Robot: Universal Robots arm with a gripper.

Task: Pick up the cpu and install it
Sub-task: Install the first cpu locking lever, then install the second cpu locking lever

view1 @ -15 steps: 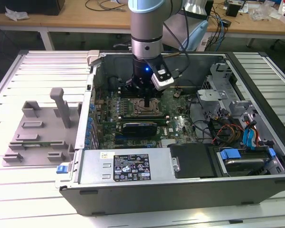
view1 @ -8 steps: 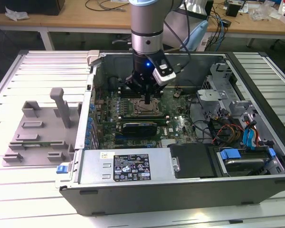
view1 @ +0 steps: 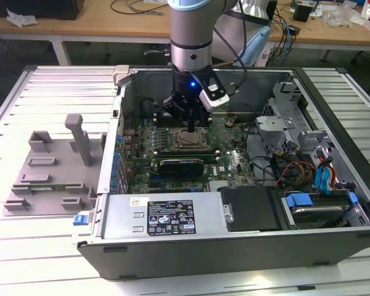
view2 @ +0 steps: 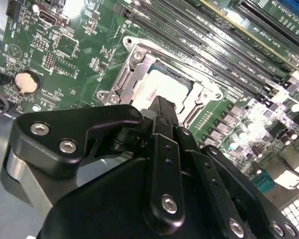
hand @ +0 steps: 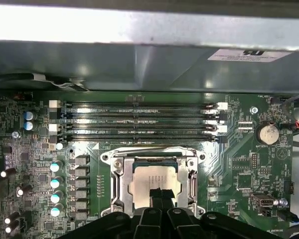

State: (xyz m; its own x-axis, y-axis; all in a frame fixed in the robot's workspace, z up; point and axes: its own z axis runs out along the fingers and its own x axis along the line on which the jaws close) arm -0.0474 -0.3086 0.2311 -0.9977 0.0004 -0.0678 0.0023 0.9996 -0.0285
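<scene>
— Inside the computer case point(view1: 246, 243), how far along are you?

— Going from the exterior view's left: the grey fixture block point(view1: 49, 169) out on the slatted table point(view1: 24, 92) has no chip on it that I can see. Further right, over the motherboard point(view1: 234, 161), I hang above the socket point(view1: 189, 139). The cpu point(hand: 149, 180) already lies flat within the socket frame point(hand: 118, 185), pale top up, so the carrying looks done. I judge the seating nearly finished; whether the latch is closed I cannot tell.

— And your gripper?

— My gripper point(hand: 160, 194) has its fingers point(view2: 165, 130) drawn together, tips meeting just above the cpu's near edge in both wrist views. Nothing sits between them. Whether the tips press on the chip or float just over it, I cannot say.
</scene>
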